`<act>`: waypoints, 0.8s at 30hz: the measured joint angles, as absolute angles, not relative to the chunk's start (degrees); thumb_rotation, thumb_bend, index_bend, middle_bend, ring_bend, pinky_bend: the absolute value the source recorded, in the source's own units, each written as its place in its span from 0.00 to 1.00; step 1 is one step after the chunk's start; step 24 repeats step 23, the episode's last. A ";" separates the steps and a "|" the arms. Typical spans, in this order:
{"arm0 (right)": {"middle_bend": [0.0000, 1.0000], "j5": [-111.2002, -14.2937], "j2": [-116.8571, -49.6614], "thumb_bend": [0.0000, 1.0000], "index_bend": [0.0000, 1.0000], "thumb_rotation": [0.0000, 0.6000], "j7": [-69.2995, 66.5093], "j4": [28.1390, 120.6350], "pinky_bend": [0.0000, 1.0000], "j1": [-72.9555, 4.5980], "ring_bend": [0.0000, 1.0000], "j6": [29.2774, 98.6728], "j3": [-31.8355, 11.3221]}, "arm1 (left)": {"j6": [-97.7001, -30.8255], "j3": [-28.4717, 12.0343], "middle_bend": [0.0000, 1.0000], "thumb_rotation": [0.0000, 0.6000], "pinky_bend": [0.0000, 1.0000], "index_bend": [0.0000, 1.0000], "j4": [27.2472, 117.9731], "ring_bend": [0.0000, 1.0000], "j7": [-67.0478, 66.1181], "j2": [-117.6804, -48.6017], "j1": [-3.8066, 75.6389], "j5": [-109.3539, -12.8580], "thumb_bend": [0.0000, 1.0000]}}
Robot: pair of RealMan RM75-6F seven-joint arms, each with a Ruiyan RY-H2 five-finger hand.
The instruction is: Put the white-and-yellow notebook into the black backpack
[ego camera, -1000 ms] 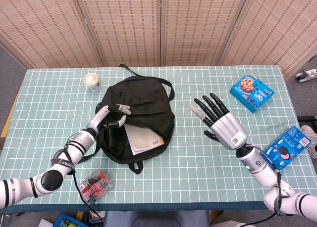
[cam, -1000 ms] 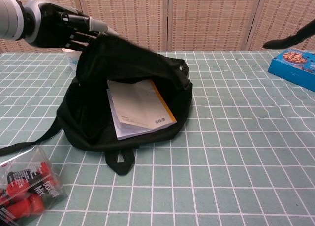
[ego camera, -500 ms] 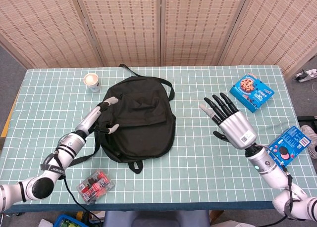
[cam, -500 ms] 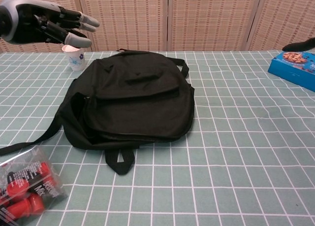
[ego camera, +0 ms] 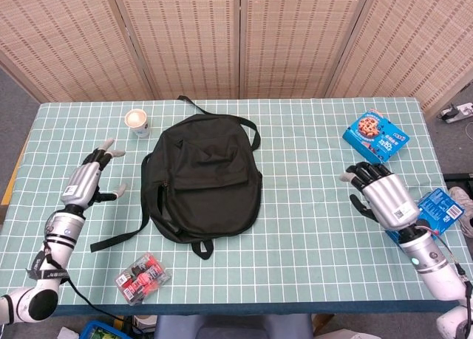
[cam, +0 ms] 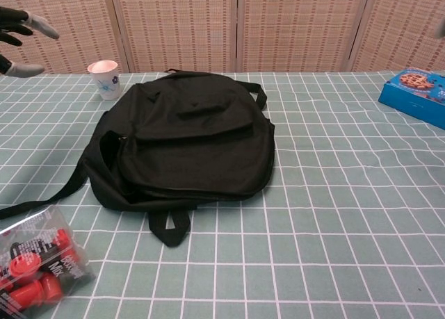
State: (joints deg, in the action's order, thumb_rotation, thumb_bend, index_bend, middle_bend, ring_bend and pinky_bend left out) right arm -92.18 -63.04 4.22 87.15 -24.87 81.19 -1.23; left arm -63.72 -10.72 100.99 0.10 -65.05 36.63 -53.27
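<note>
The black backpack (ego camera: 203,176) lies flat in the middle of the table, its flap down; it also fills the centre of the chest view, where the backpack (cam: 188,149) hides its inside. No white-and-yellow notebook shows in either view. My left hand (ego camera: 92,175) hovers over the table well left of the bag, fingers spread and holding nothing; only its fingertips (cam: 21,27) enter the chest view at the top left. My right hand (ego camera: 380,195) is far right of the bag, fingers apart and empty.
A paper cup (ego camera: 137,122) stands behind the bag's left corner. A clear pack of red items (ego camera: 142,277) lies near the front edge. A blue cookie box (ego camera: 375,137) and another blue snack pack (ego camera: 436,215) lie at the right.
The bag's flap, held up a second ago with the notebook showing inside, has dropped shut. My left hand let go and withdrew left. My right hand drew back to the right.
</note>
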 measured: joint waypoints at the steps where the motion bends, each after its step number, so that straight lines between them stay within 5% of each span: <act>1: 0.34 -92.04 -62.64 0.41 0.37 1.00 4.17 87.29 0.35 -24.39 0.27 81.18 -1.01 | -64.58 -10.01 0.00 1.00 0.05 0.25 100.54 0.00 -0.53 -65.03 35.79 -54.23 0.35; 24: 0.35 -87.79 -57.91 0.47 0.41 1.00 3.96 91.57 0.36 -11.10 0.29 88.29 1.11 | -89.42 0.35 0.03 1.00 0.05 0.27 102.76 0.00 -8.44 -61.98 14.45 -70.59 0.35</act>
